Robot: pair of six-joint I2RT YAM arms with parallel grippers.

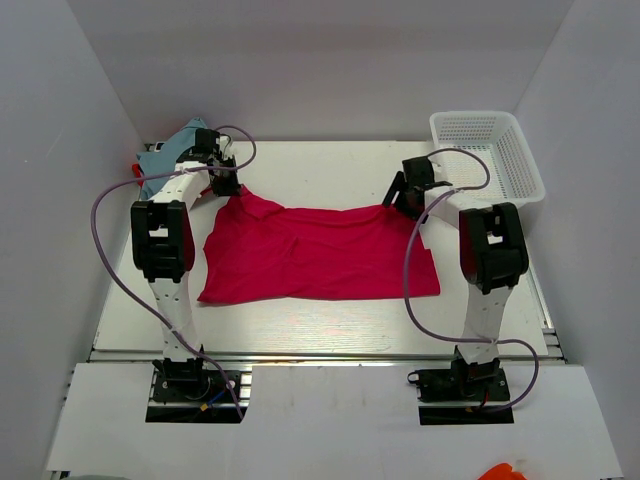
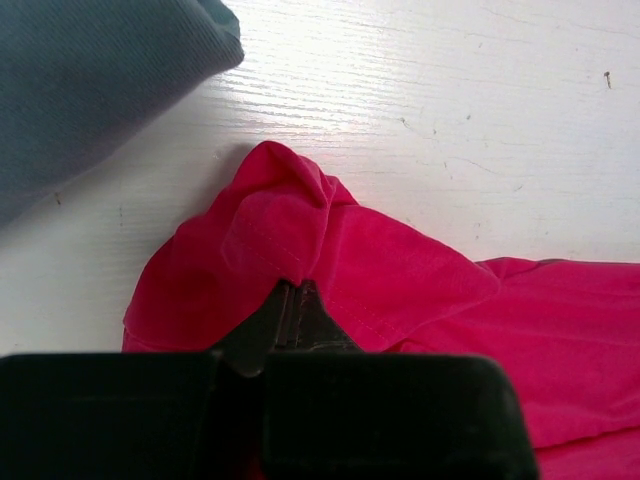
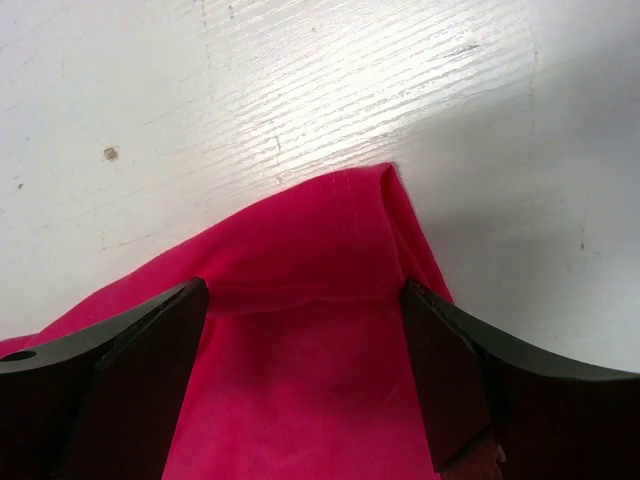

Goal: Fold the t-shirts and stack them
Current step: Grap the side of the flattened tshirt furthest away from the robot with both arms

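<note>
Left fingers (image 2: 292,305) pinched shut on the far left corner of the magenta t-shirt (image 1: 320,255). Right fingers (image 3: 455,380) stand wide, straddling its far right corner without gripping it. Step in hand: securing both far corners for a fold. Next, the right pair probably must close before both arms lift together. The shirt lies spread and lightly creased on the bench (image 1: 330,165), between the arms.

Over in the far right corner a white plastic mesh basket (image 1: 472,118) sits upright on the white painted tabletop (image 1: 330,165), which looks scuffed and grainy up close. Plain white walls (image 1: 330,60) box it in. Some orange thing (image 1: 501,472) pokes in at the bottom edge, can't tell what.
</note>
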